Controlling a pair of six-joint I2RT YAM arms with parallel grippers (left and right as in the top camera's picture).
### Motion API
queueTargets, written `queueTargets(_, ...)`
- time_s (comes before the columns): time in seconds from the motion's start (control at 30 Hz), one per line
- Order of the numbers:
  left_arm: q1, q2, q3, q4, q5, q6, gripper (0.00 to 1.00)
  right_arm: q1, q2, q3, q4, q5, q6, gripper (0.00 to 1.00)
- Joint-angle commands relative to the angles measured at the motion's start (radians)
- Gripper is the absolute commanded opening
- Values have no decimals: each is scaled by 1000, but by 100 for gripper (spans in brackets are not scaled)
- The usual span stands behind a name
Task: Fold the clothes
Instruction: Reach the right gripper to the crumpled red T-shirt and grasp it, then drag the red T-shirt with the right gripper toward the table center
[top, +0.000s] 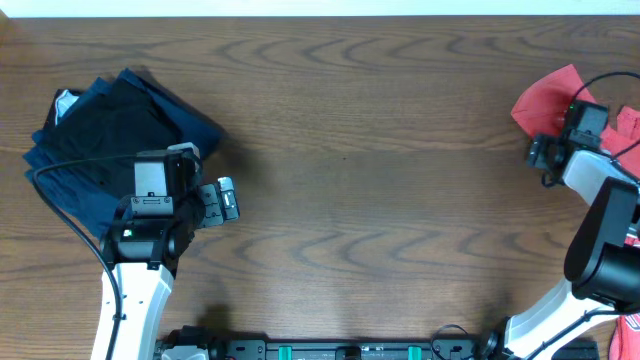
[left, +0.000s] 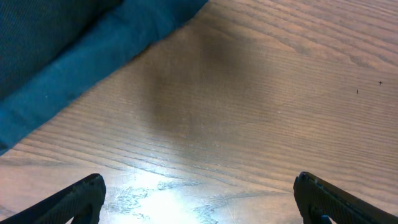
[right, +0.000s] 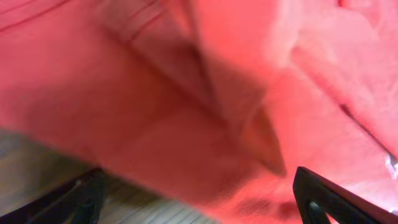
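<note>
The coral-red T-shirt (top: 548, 100) lies crumpled at the table's far right edge, partly out of view; no lettering shows. It fills the right wrist view (right: 217, 93). My right gripper (top: 541, 156) is at the shirt's near left edge, its jaws (right: 199, 199) wide apart with red cloth lying between them over the wood. My left gripper (top: 226, 200) is open and empty over bare wood (left: 199, 199), just right of the folded stack.
A stack of folded navy-blue and black garments (top: 100, 140) sits at the left of the wooden table (top: 380, 200); its blue edge shows in the left wrist view (left: 74, 62). More red cloth (top: 632, 322) shows at the lower right corner.
</note>
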Motion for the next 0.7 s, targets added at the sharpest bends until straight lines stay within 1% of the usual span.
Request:
queueTargets(0.0,2,1,17,-3,6,-14,98,-40,61,3,3,-4,2,78)
queueTargets(0.03,2,1,17,-3,6,-14,98,-48,70,2,3,-22,2,68)
queueTargets(0.07,2,1,17,-3,6,-14,98,-57,77,2,2,-50,2,51)
queueTargets(0.1,2,1,17,-3,6,-14,98,-62,80,2,0,-77,2,41)
queueTargets(0.2,2,1,17,-3,6,-14,98,-65,80,3,-1,-150,2,1)
queueTargets(0.33,2,1,17,-3,6,-14,98,-47,67,3,-15,-214,27,1)
queueTargets(0.43,2,1,17,-2,5,-13,98,-7,23,3,-15,-341,44,1)
queueTargets(0.5,2,1,17,1,5,-13,98,32,-16,6,6,-413,85,1)
queueTargets(0.57,2,1,17,7,5,-13,98,86,-61,16,56,-486,156,1)
queueTargets(0.63,2,1,17,18,5,-13,98,145,-106,29,159,-599,203,1)
queueTargets(0.67,2,1,17,24,5,-13,98,176,-129,32,239,-662,216,2)
